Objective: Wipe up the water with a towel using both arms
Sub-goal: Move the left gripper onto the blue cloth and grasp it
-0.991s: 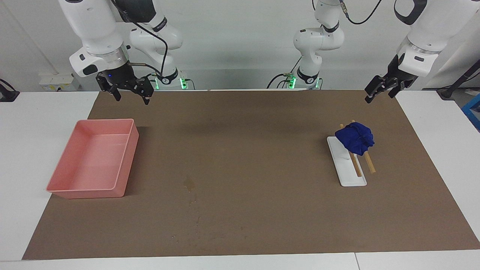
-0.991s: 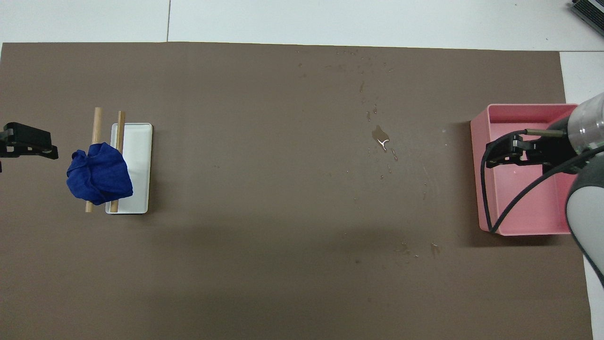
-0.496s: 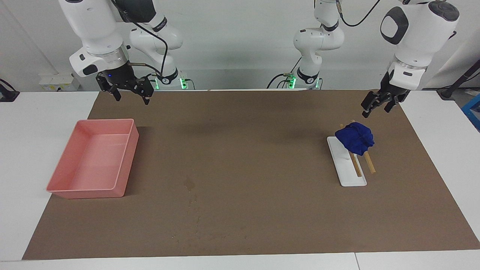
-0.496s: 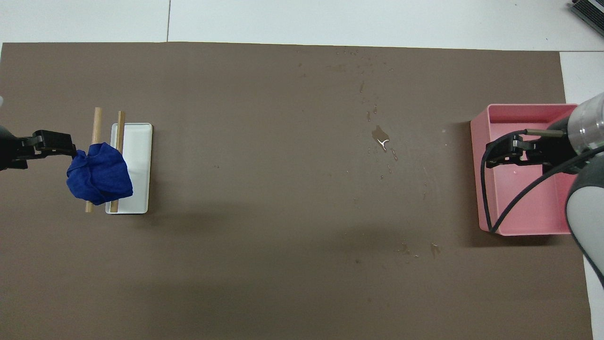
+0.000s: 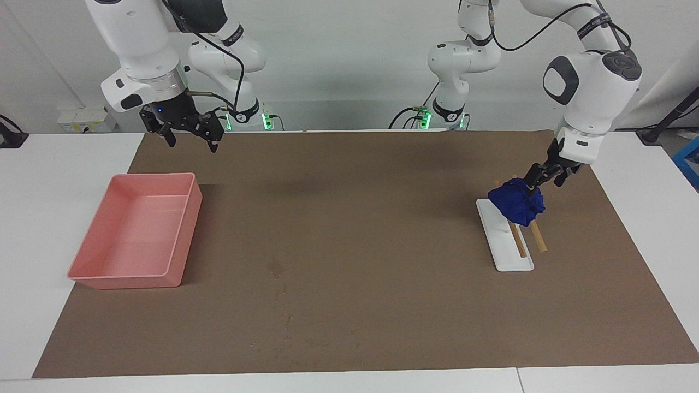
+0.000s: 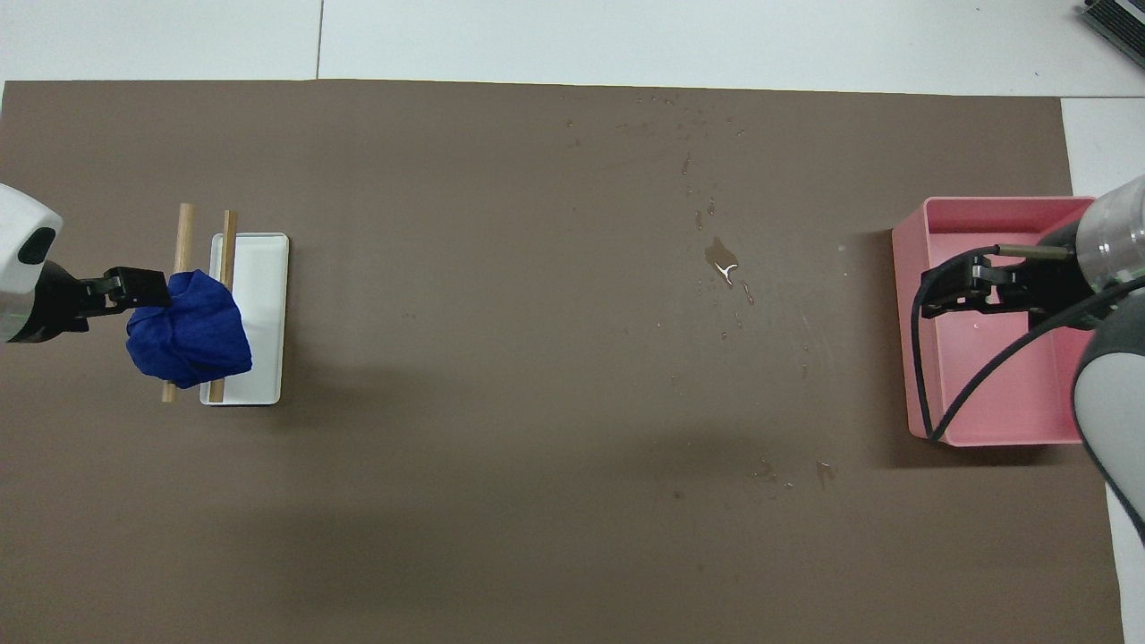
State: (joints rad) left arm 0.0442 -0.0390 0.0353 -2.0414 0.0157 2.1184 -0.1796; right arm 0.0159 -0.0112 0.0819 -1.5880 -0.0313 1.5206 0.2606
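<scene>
The towel (image 5: pixel 517 201) is a deep-blue wad lying on two wooden sticks (image 5: pixel 539 240) and the end of a white tray (image 5: pixel 505 256) toward the left arm's end of the table; it also shows in the overhead view (image 6: pixel 188 329). My left gripper (image 5: pixel 546 179) is open and still well above the towel, touching nothing; it also shows in the overhead view (image 6: pixel 134 288). The water (image 5: pixel 274 267) is a small dark blotch with a trail of specks mid-mat, also in the overhead view (image 6: pixel 721 259). My right gripper (image 5: pixel 191 139) is open, empty and raised, waiting.
A pink tray (image 5: pixel 87 262) stands empty toward the right arm's end of the table, and in the overhead view (image 6: pixel 984 207) the right gripper (image 6: pixel 962 286) overlaps it. A brown mat (image 5: pixel 382 305) covers the white table. More specks (image 6: pixel 787 474) lie on the mat nearer to the robots.
My left gripper has come down from high beside the mat to well above the towel. The right arm, towel and water have not moved.
</scene>
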